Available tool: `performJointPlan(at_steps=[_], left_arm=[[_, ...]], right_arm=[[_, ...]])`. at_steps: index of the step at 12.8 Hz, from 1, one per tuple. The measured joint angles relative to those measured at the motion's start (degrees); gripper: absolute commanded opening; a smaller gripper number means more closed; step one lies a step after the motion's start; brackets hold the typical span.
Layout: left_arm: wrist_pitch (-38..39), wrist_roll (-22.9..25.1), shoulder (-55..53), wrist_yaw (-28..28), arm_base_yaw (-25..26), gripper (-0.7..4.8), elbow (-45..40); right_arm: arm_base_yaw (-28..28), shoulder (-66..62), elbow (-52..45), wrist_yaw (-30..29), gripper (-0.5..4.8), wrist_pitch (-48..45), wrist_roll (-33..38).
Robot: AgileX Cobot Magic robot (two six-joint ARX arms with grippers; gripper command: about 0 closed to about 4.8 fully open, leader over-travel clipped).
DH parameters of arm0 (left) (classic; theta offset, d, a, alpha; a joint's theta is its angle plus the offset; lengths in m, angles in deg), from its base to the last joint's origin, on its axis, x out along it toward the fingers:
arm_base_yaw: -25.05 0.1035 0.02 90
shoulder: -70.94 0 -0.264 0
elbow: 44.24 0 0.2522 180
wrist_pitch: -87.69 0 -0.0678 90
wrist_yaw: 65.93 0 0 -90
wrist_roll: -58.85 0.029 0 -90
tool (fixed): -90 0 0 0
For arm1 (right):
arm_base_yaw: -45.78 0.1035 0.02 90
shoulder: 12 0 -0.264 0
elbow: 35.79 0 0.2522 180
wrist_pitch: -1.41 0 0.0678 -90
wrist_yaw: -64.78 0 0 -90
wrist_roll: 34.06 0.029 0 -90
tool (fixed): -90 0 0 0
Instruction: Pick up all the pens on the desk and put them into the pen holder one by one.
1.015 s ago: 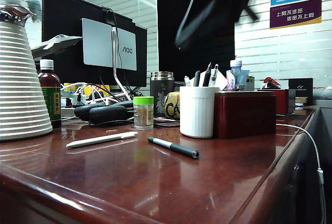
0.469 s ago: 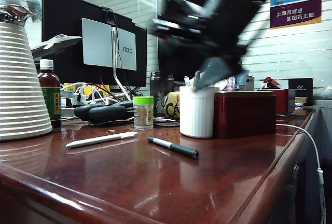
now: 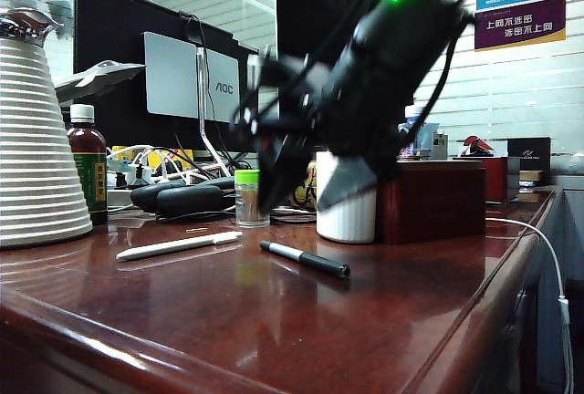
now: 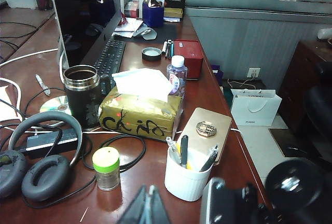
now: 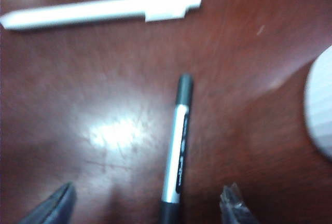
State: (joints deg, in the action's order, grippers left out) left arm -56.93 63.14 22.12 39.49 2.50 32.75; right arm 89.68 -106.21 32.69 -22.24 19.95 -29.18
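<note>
Swung down from a little higher to just over the desk (image 3: 274,321) since a second ago: right arm, now blurred, hanging in front of the pen holder (image 3: 347,221) and hiding most of it. Seen from the side otherwise unchanged: white pen (image 3: 178,245) and dark pen (image 3: 306,259) lying flat on the wood, near each other but apart, in front of the green-capped bottle (image 3: 253,198); right gripper (image 3: 306,195) pointing down with fingers spread, probably readied wide so as to straddle a pen. From the left wrist: left gripper (image 4: 150,208) pressed together at the frame's edge, holding nothing, parked high and back, likely to leave the working area free; pen holder (image 4: 188,175) upright beside the bottle (image 4: 107,168), already carrying several pens, a tissue box (image 4: 140,117) and mug (image 4: 83,95) behind it. From the right wrist: right gripper (image 5: 148,203) open, one fingertip on either side of the dark pen (image 5: 176,146), which lies lengthwise between them, not yet touched as far as can be told; white pen (image 5: 98,10) lying crosswise farther off; ribbed edge of the pen holder (image 5: 321,110) just in view. Judged: dark pen the first target, approach under way, both pens still to be moved.
</note>
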Motion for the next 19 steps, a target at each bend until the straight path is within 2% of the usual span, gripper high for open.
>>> performJointPlan(at_steps=[1,3,4,5,6,11,12,13,14,15,16,19], left_arm=[[0.0,0.0,0.0,0.0,0.0,-0.05,0.0],[0.0,0.0,0.0,0.0,0.0,-0.05,0.0],[0.0,0.0,0.0,0.0,0.0,-0.05,0.0],[-0.9,0.0,0.0,0.0,0.0,-0.05,0.0],[-0.9,0.0,0.0,0.0,0.0,-0.05,0.0],[-0.9,0.0,0.0,0.0,0.0,-0.05,0.0],[-0.9,0.0,0.0,0.0,0.0,-0.05,0.0],[-0.9,0.0,0.0,0.0,0.0,-0.05,0.0],[-0.9,0.0,0.0,0.0,0.0,-0.05,0.0],[-0.9,0.0,0.0,0.0,0.0,-0.05,0.0],[-0.9,0.0,0.0,0.0,0.0,-0.05,0.0],[-0.9,0.0,0.0,0.0,0.0,-0.05,0.0]], right_arm=[[-0.7,-4.6,0.0,-0.1,3.57,-2.8,0.0],[-1.4,-5.5,0.1,-0.3,3.55,-3.1,0.0],[-3.2,-6.9,0.5,-2.9,1.62,-4.1,0.2],[-3.8,-7.1,0.7,-6.2,0.51,-4.0,0.2],[-3.7,-7.1,0.7,-7.4,-0.06,-3.8,0.2],[-3.6,-5.0,0.2,-8.8,-0.06,-2.7,0.2],[-4.2,3.7,0.2,-8.8,-0.06,-5.4,0.2],[-9.2,14.4,0.5,-7.0,-0.06,-15.8,0.2],[-11.5,14.5,0.5,-6.8,-0.06,-20.3,0.2],[-13.3,13.9,0.4,-6.8,-0.06,-23.8,0.5],[-14.9,10.5,0.4,-6.9,-0.05,-31.3,1.1],[-15.0,3.9,0.3,-6.9,-0.05,-40.5,1.1]])
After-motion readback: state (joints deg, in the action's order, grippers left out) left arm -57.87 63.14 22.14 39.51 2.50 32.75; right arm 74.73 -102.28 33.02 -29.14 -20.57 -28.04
